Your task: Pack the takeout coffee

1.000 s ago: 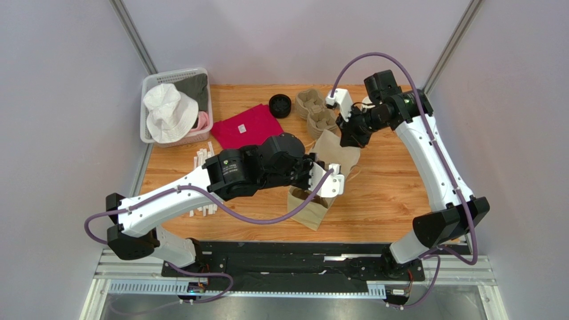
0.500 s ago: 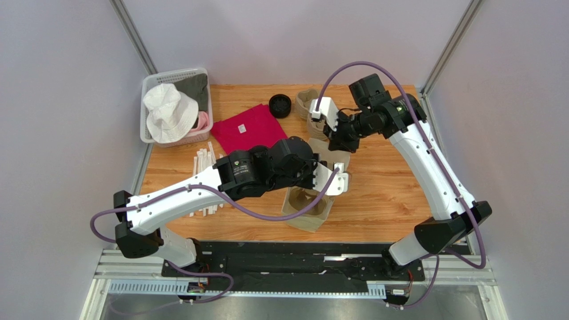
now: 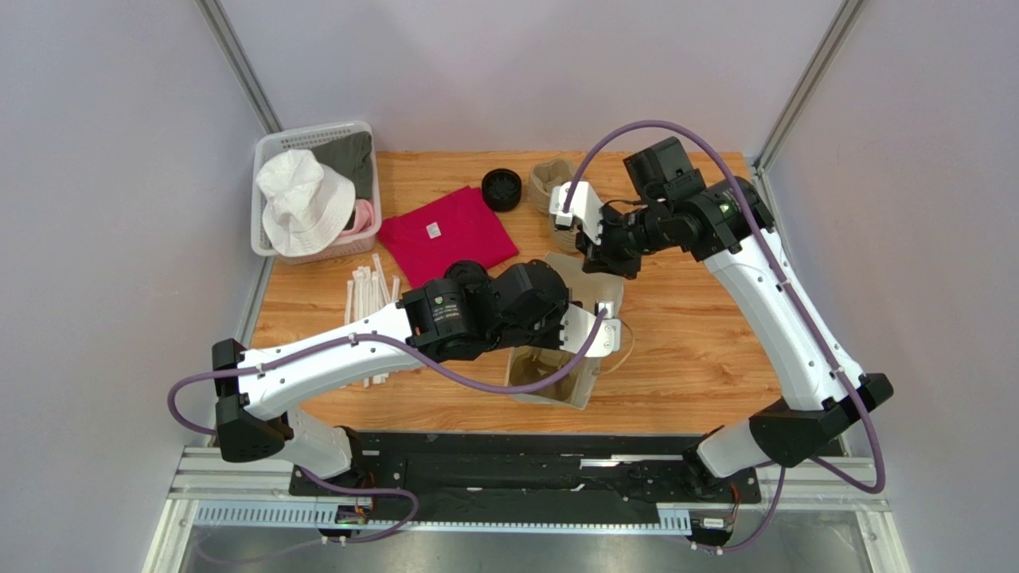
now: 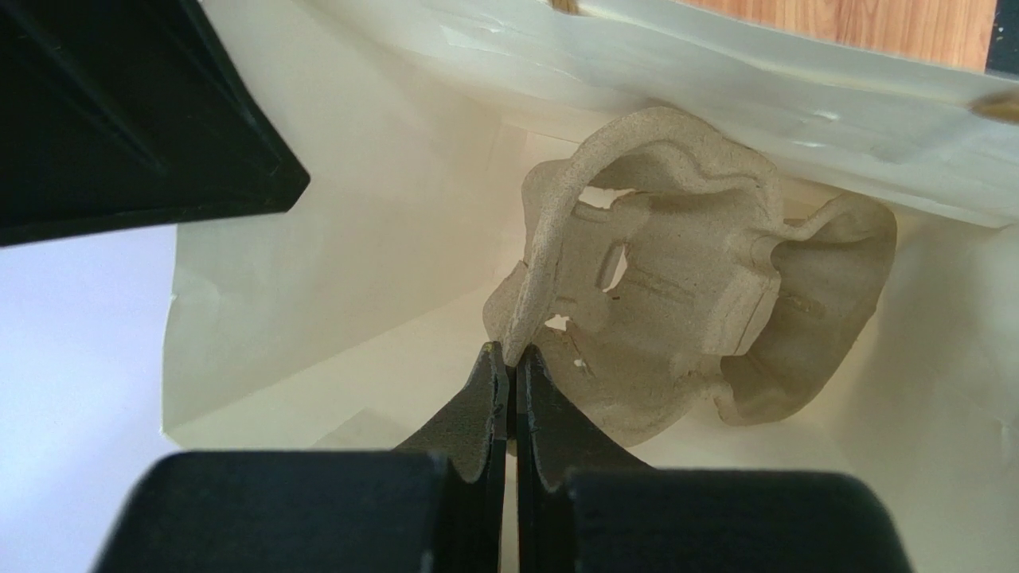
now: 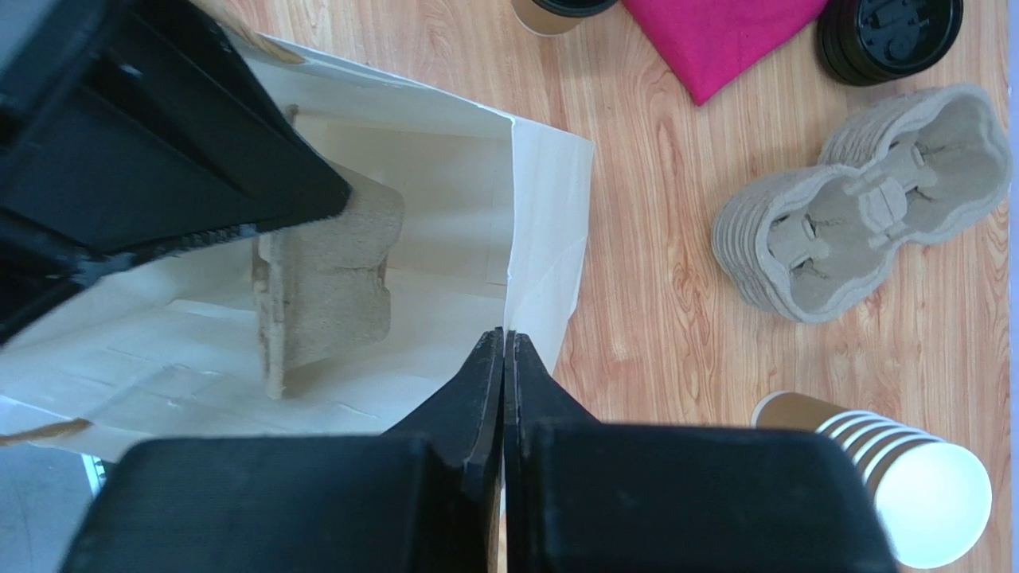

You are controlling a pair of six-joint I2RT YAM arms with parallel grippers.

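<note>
A paper bag (image 3: 553, 373), brown outside and white inside, stands open near the front middle of the table. My left gripper (image 4: 512, 353) reaches down into it and is shut on the rim of a grey pulp cup carrier (image 4: 682, 299). My right gripper (image 5: 504, 338) is shut on the bag's rim (image 5: 544, 203) and holds it open. The carrier (image 5: 321, 281) shows inside the bag in the right wrist view. A brown cup with a dark top (image 5: 562, 10), cut off by the upper edge there, may be the takeout coffee. Its top shows beside my left arm in the top view.
A stack of pulp carriers (image 5: 861, 203), a stack of lidless paper cups (image 5: 903, 472) and black lids (image 5: 891, 36) lie beyond the bag. A magenta cloth (image 3: 449, 227), a white basket (image 3: 266, 227) holding a hat, and white sticks (image 3: 365, 299) are on the left.
My left gripper has lowered the carrier into the bag. My right gripper has moved left with the bag's rim, and the bag has gone from lying to standing open.
</note>
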